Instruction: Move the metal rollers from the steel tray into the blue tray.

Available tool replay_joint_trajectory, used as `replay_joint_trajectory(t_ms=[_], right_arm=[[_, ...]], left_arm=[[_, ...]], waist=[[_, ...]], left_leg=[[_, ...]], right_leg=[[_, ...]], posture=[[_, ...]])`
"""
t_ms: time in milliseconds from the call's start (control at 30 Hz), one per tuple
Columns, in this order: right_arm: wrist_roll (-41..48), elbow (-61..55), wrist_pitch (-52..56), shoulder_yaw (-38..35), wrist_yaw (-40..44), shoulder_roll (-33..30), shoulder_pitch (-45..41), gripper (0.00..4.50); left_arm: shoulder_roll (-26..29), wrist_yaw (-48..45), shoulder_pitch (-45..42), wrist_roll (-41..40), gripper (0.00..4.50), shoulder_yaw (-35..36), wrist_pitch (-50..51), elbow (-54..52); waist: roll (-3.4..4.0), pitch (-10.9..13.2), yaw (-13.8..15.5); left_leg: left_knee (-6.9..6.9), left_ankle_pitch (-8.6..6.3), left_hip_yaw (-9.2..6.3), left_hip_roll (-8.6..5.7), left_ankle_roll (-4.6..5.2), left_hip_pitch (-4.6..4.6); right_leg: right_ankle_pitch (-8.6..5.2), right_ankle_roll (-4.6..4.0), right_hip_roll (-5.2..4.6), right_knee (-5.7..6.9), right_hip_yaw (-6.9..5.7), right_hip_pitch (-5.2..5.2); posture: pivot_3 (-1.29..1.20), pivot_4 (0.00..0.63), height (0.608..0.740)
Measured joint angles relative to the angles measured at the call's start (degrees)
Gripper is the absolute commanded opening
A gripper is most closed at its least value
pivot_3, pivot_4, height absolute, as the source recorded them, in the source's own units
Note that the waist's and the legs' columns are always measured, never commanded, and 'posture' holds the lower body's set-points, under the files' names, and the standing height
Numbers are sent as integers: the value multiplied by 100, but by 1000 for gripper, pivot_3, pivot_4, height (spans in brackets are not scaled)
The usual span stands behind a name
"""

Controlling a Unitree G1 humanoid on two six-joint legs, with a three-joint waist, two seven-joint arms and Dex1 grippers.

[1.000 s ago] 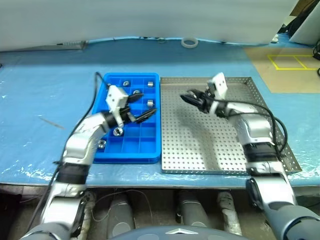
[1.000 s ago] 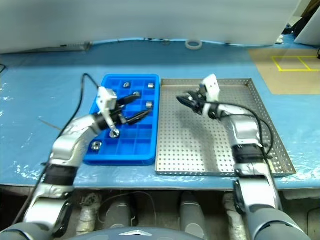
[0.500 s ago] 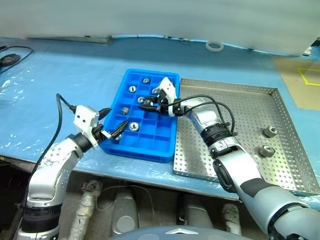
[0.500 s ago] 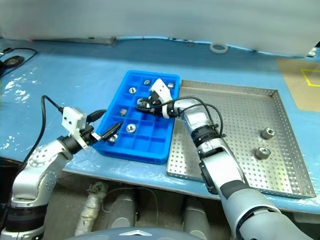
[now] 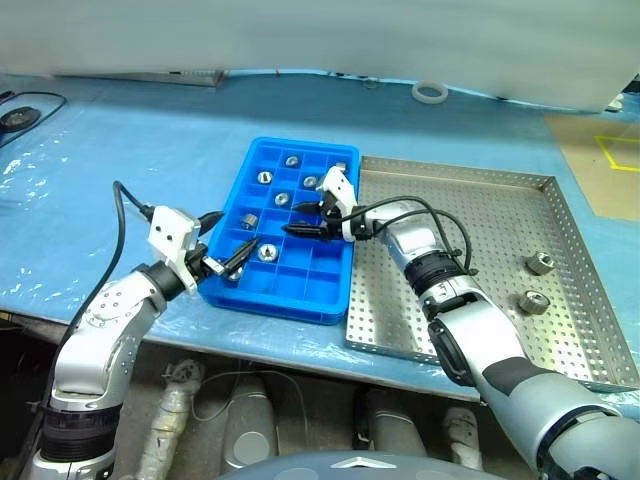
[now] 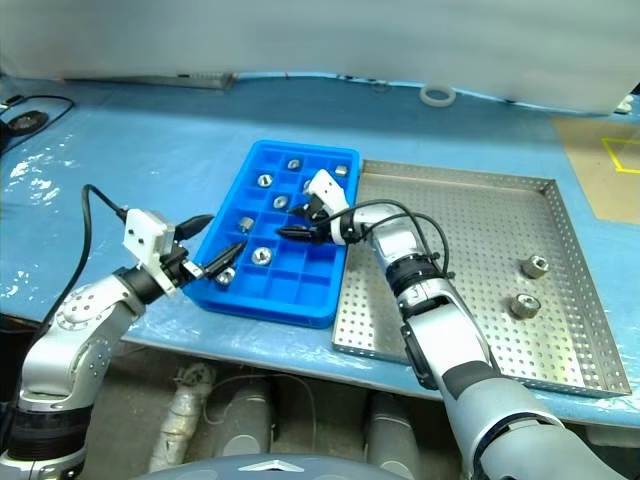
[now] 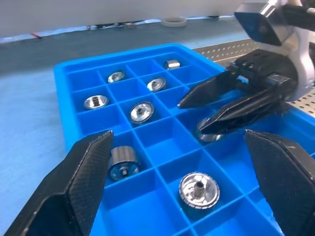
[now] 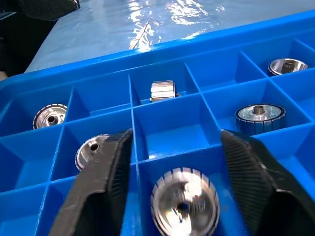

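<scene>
A shiny silver metal roller (image 8: pixel 185 206) is lying in a bright blue plastic compartment tray (image 5: pixel 232 295), directly beneath the right tool (image 5: pixel 303 217), whose parted fingers are gripping nothing.

The right arm reaches across to the robot's left, its right claw (image 5: pixel 300 218) pointing leftward and slightly down with fingers parted. The left arm is bent low, and the left claw (image 5: pixel 226 252) points forward-right, fingers spread wide.

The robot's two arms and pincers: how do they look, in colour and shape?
Both arms are silver-grey with black joint bands. Each ends in a pincer of two black pointed fingers, left pincer and right pincer, with a white box at the wrist. A black cable loops along each arm.
</scene>
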Motion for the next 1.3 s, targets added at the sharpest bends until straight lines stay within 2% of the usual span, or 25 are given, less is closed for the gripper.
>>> replay_joint_trajectory(t_ms=[133,333,600,733,833,967,1233,1300], right_arm=[[20,-89,-3,-208,-307,-183,29,3935],[146,-1085,335,-792,-658,-1065,572,3935],[521,-3571,1691,-1835,-1361,-2246,2488,3935],[715,-4586,2332,-2376,-1720,-2571,3335,3935],[732,-4882,2587,-2468,-1891,-2675,3606,3935],[674,-4923,2861,-2470,-2106,-2905,3815,3935],[733,-4963,3409,-2406,-2100,-3084,4203,3935],[729,-4941,3459,-2291,-2086,-3085,4278,3558]], left_arm=[[-167,-172,-466,21,4500,-369,-56,428],[-647,-668,-1530,163,4500,-1113,-368,1526],[-1306,-1601,-2823,423,4500,-1654,-1171,3475],[-1578,-1997,-3186,527,4500,-1755,-1549,4200],[-1724,-2170,-3285,564,4500,-1788,-1714,4472],[-1845,-2281,-3387,636,4500,-1794,-1877,4689],[-1912,-2375,-3389,763,4500,-1802,-2023,4858],[-1898,-2391,-3389,769,4500,-1798,-2027,4857]], waist=[[0,0,10],[-3,-2,-150],[-3,-2,-643],[-3,-3,-893],[-3,-3,-1080],[-3,-3,-1186],[-3,-3,-1186],[-3,-3,-1182]], left_leg=[[10,0,2,-13,2,-4],[23,0,3,-17,5,-2],[18,-5,27,-17,18,9],[25,-10,44,-20,25,24],[41,-16,48,-19,32,23],[71,-25,48,-21,47,13],[73,-32,48,-21,58,6],[74,-37,48,-24,65,3]], right_leg=[[0,0,-3,1,5,5],[2,1,1,5,15,9],[3,3,14,-8,37,3],[6,12,17,-10,38,5],[8,20,17,-8,41,5],[-7,54,15,-10,48,7],[3,38,13,-16,46,9],[9,29,10,-19,46,9]], posture=[[12,150,740],[-199,150,740],[-442,150,740],[-500,150,740],[-520,150,740],[-527,150,740],[-516,150,740],[-516,150,740]])
